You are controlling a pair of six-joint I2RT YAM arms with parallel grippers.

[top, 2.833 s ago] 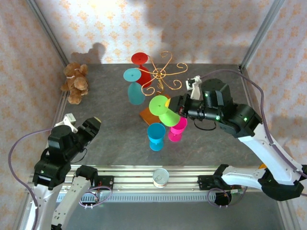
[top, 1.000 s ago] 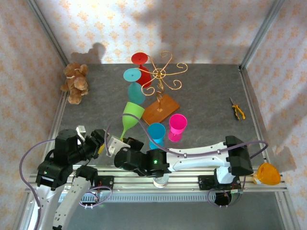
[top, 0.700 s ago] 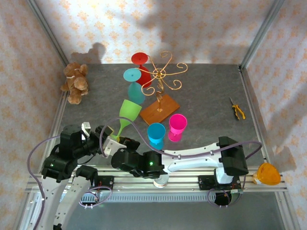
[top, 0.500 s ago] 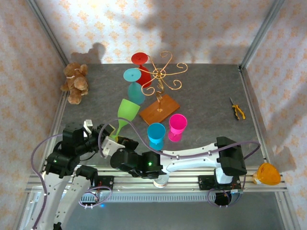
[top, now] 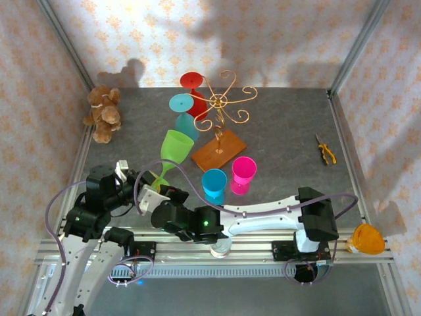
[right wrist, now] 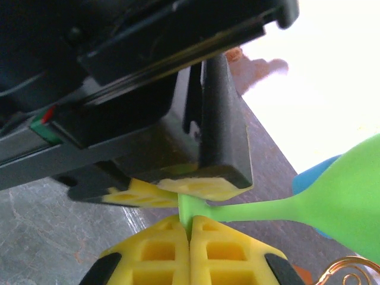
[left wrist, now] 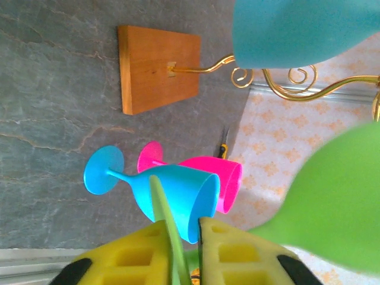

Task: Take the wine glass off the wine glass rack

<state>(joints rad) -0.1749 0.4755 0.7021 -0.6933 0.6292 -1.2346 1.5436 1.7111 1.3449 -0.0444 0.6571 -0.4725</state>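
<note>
The green wine glass [top: 175, 146] is off the rack and tilts over the front left of the table. My right gripper [top: 156, 195] is shut on the rim of its foot [right wrist: 191, 209]. My left gripper [top: 145, 187] is closed on the same foot from the other side, and the foot's thin edge [left wrist: 169, 228] runs between its yellow fingers [left wrist: 237, 249]. The wine glass rack [top: 222, 100] stands at the back on its wooden base [top: 219, 151]. A teal glass [top: 184, 118] and a red glass [top: 193, 82] hang on it.
A blue glass [top: 214, 186] and a pink glass [top: 243, 174] stand upright in front of the rack base. A teddy bear [top: 103, 113] sits at the far left and pliers [top: 324, 150] lie at the right. An orange object [top: 365, 238] rests beyond the right front corner.
My right arm has carried the green glass from beside the rack to the front left. My left gripper has moved in and closed on the glass's foot.
</note>
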